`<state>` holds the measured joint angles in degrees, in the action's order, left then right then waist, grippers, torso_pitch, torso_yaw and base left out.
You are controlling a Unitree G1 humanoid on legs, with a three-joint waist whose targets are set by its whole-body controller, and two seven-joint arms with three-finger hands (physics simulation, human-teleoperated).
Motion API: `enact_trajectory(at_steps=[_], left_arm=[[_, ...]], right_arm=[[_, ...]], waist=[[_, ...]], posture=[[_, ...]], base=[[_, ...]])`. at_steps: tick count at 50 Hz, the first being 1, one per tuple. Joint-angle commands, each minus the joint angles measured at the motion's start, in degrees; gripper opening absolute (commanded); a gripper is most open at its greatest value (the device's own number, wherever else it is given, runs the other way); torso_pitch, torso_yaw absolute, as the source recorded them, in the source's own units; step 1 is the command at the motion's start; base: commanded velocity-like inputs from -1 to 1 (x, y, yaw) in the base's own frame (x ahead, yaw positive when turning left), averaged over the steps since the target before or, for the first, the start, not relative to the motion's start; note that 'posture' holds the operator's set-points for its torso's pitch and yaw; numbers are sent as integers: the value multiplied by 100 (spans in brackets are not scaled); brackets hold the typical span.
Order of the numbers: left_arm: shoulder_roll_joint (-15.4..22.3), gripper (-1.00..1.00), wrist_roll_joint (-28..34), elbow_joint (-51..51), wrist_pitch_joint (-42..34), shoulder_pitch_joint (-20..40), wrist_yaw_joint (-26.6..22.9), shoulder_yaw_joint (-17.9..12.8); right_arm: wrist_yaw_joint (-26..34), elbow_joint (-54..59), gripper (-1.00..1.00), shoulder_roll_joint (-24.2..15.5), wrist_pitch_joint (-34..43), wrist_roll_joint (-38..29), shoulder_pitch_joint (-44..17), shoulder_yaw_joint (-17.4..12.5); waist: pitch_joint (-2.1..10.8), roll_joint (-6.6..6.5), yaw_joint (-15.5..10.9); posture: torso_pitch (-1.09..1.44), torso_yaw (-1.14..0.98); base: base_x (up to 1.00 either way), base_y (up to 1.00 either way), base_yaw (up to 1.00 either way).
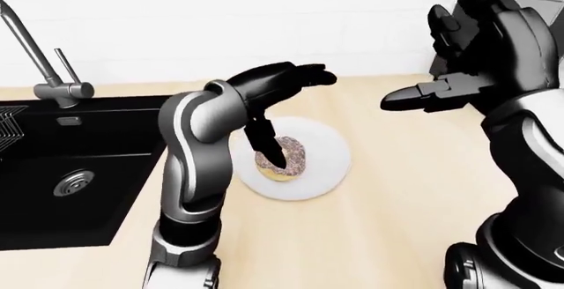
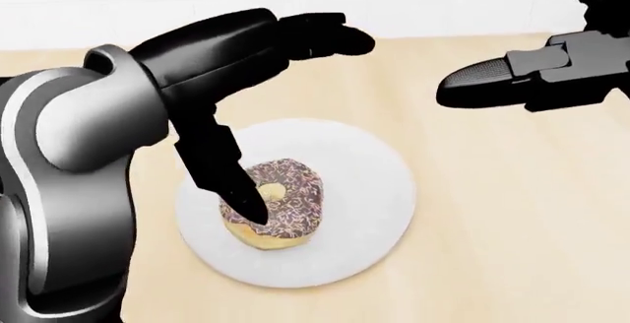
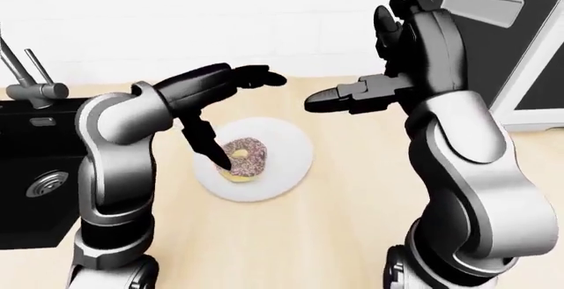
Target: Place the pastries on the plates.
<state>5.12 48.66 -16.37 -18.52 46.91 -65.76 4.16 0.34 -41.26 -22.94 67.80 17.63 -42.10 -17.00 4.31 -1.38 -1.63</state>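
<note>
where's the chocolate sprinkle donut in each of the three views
Left-eye view: the donut lies on the white plate, centre of picture, right of the black sink.
Head view: the donut is low and left of centre on the plate.
Right-eye view: the donut is left of centre on the plate.
Shared landmark: one finger of the open left robot hand points down onto the donut's left side.

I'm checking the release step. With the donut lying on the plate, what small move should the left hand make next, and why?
Probably lift the left hand straight up. The donut lies flat on the plate, and the hand is open, but one finger points down at its icing, so sideways motion might drag it.
</note>
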Motion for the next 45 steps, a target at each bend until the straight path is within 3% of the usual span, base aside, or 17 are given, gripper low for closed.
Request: enact_trajectory(at_steps=[1, 5, 8, 12, 14, 15, 16, 20, 25, 26, 27, 28, 29, 30, 34, 40, 45], left_arm=[[-169, 64, -80, -290, -19, -662, 150, -110], [-275, 63, -166, -634, -493, -911, 529, -168], [-178, 69, -381, -520, -999, -714, 998, -440], [168, 73, -786, -764, -1617, -465, 1067, -542], [268, 79, -874, -762, -1850, -401, 1285, -622], [261, 82, -896, -771, -2048, -364, 1456, -660], [170, 100, -938, -916, -2465, -246, 1617, -719], [176, 100, -1337, -1076, -3019, -91, 2563, -849], [290, 100, -2142, -1416, -3217, -157, 3809, -1058], [313, 100, -2320, -1443, -3258, -214, 3997, -1101], [368, 100, -2460, -1465, -3215, -327, 4163, -1093], [419, 100, -2567, -1500, -3215, -402, 4313, -1085], [506, 100, -2678, -1544, -3258, -433, 4375, -1092], [600, 100, -2754, -1604, -3346, -429, 4425, -1107], [807, 100, -3039, -1859, -3624, -555, 4482, -1180], [724, 100, -3305, -2376, -3683, -1143, 4703, -1146], [642, 100, -3595, -2449, -3536, -1332, 5112, -1254]], right_arm=[[-47, -135, 100, -106, 22, 39, 29, -52], [-55, -189, 100, -144, 33, 80, 124, -83], [-18, -191, 100, -264, 153, 80, 39, -62], [25, -186, 100, -292, 222, 5, 13, -11], [54, -191, 100, -305, 280, -41, -33, 21], [62, -214, 100, -297, 326, -56, -60, 20], [82, -227, 100, -294, 330, -79, -51, 32], [128, -187, 100, -234, 278, -216, -10, 120], [227, -123, 100, -157, 207, -399, 41, 179], [258, -112, 100, -159, 200, -429, 40, 177], [287, -116, 100, -160, 201, -457, 47, 167], [306, -144, 100, -164, 250, -480, 34, 162], [324, -144, 100, -179, 299, -503, -11, 155], [344, -148, 100, -189, 339, -523, -45, 155], [383, -127, 100, -164, 389, -611, -144, 223], [449, -157, 100, -89, 509, -773, -241, 325], [514, -147, 100, 4, 467, -887, -208, 346]], waist=[[-169, 133, -5], [-144, 91, 17], [-93, 77, 33], [-26, -138, 133], [-9, -164, 166], [-17, -120, 200], [-51, -70, 223], [-211, 74, 281], [-158, 241, 315], [-197, 252, 309], [-258, 349, 286], [-243, 423, 286], [-123, 526, 343], [-47, 540, 340], [-92, 414, 277], [-376, 319, 147], [-482, 221, 66]], posture=[[0, 0], [0, 0], [0, 0], [0, 0], [0, 0], [0, 0], [0, 0], [0, 0], [0, 0], [0, 0], [0, 0], [0, 0], [0, 0], [0, 0], [0, 0], [0, 0], [0, 0]], base=[[0, 0, 0], [0, 0, 0], [0, 0, 0], [-32, 0, 0], [-37, 0, 0], [-38, 0, 0], [-40, 0, 0], [-48, 0, 0], [-71, 12, 0], [-84, 20, 0], [-87, 21, 0], [-86, 21, 0], [-88, 23, 0], [-91, 27, 0], [-93, 29, 0], [-94, 32, 0], [-94, 61, 0]])
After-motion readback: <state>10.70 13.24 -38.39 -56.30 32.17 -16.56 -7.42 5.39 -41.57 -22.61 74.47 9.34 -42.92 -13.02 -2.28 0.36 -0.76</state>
